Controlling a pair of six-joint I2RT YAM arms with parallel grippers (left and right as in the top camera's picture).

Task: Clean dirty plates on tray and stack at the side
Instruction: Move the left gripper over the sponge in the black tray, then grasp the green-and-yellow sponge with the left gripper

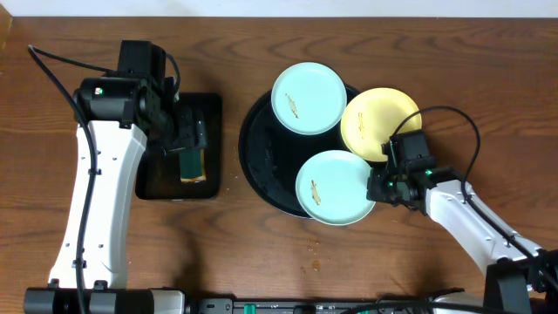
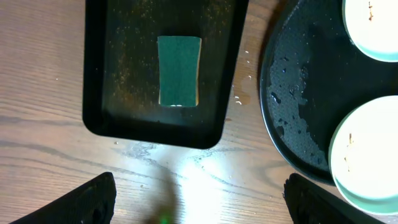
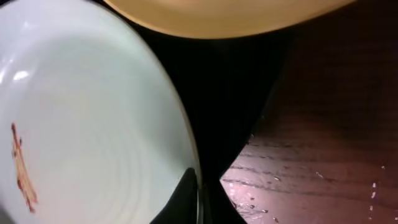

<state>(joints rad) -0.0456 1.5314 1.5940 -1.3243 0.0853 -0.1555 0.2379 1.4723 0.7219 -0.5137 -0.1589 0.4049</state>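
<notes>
Mint plate [image 1: 336, 187] rim pinched by right end effector [image 1: 377, 185]; left end effector [image 2: 198, 200] gapes apart.

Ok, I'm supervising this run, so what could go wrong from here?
The right gripper sits at the thin rim of the near mint plate, which overhangs the round tray; it might slip or tip. The yellow plate lies close by and could get nudged. The tray looks wet, so plates may slide.

We see the round tray [image 1: 260, 161] mid-desk [image 1: 253, 266] with three plates on it: far plate [image 1: 309, 98], right plate [image 1: 377, 122] and near plate [image 1: 336, 187]. To its left, the rectangular tray [image 1: 157, 183] holds the sponge [image 1: 193, 166].
</notes>
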